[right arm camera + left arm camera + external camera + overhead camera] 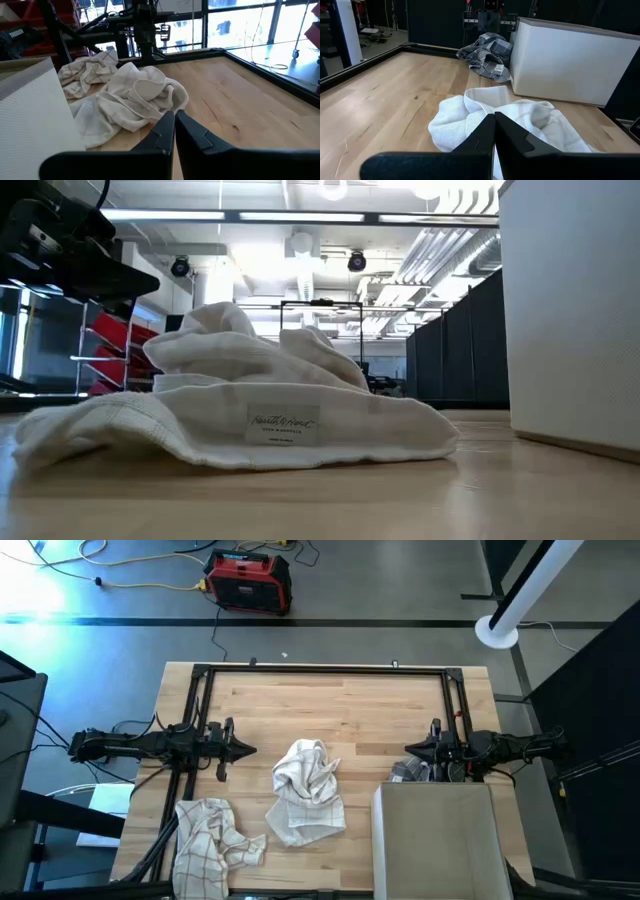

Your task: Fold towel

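Both pincers, left (250,751) and right (408,749), closed, flank the crumpled towel (307,792).

Overhead, table-level, two wrist views

Place: a robotics lab or workshop hall.
Ceiling: exposed ducts (450,250) and long strip lights (290,216) run overhead in the low view.
Floor: bare grey floor (400,580) with loose yellow cables (140,585) and a red-and-black power unit (248,580).
Worktop: butcher-block worktop (340,710) inside a black metal frame (320,670).
Surroundings: red racks (110,345), dark partitions (455,350), large windows (250,25).
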Robot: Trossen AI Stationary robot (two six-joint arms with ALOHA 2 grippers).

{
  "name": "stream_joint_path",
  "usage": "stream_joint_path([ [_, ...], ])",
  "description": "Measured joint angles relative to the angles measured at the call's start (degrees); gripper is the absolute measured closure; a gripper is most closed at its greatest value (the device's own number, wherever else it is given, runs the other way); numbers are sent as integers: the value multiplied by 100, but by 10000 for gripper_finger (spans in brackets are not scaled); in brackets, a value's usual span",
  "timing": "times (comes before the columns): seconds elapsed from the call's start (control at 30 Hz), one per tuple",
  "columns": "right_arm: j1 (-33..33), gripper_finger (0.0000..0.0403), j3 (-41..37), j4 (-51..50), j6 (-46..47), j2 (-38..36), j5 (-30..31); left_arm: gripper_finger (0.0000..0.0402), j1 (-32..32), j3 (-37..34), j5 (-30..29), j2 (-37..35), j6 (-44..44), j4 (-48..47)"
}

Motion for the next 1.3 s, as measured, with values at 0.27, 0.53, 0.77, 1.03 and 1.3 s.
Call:
stream_joint_path([
  [0.27, 0, 403, 2, 1, -188, 0, 2, 402, -1, 0, 0, 0, -1, 0],
  [0.53, 0, 403, 2, -1, -1134, -2, 4, 402, -2, -1, -28, -4, 9, 334],
  [0.77, -2, 403, 78, 624, -1172, 0, 373, 402, -2, 84, 30, 1, -98, 362],
  [1.03, -2, 403, 2075, 178, -1090, 208, 515, 402, -2, 1548, 7, 106, 439, -440],
  [1.3, -2, 403, 5127, -2297, 10, 2066, 195, 402, -2, 3900, -109, 1246, 691, -1378],
])
